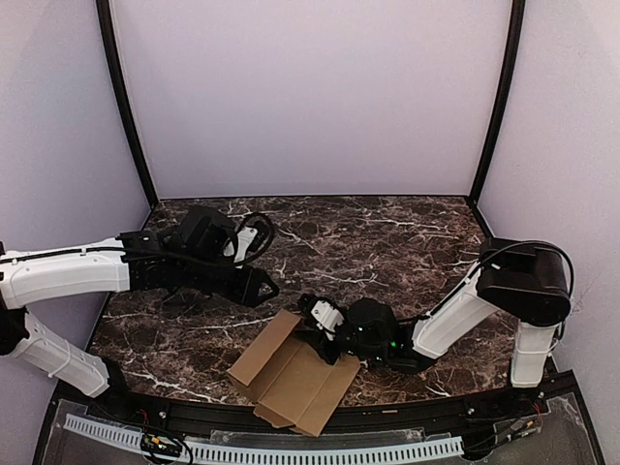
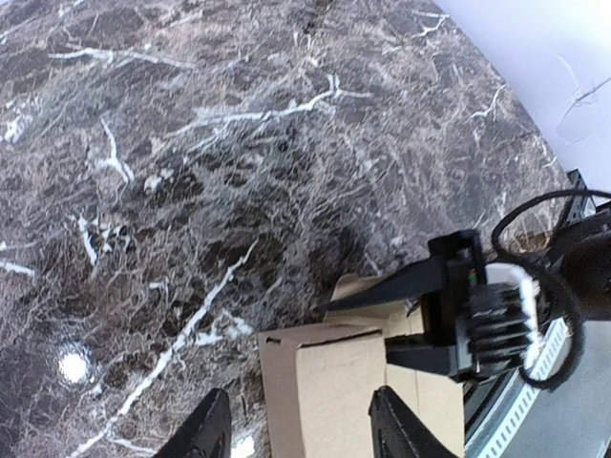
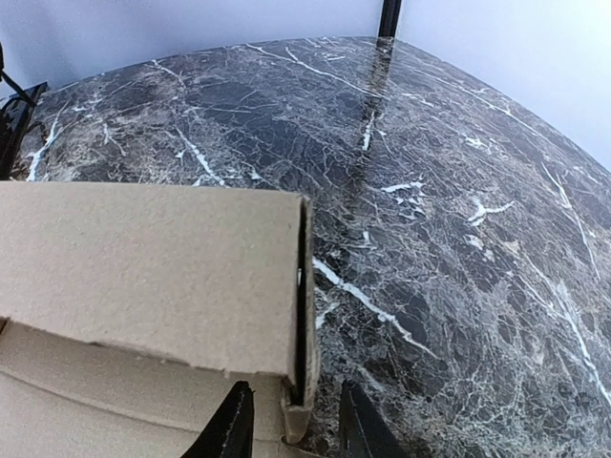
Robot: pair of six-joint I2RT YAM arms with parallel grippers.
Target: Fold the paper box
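Box lies at the near edge of the marble table, between our two arms. It is partly folded: one panel along its left side is raised, and the rest lies flatter. We see the left gripper hanging over the table just beyond the box's far corner. Its jaws are well apart and hold nothing, and the corner shows below them, apart from the fingers. The right gripper sits at the box's far right edge, low to the table. Its jaws are partly open on either side of a folded cardboard edge, and we see a gap on each side, so nothing is pinched.
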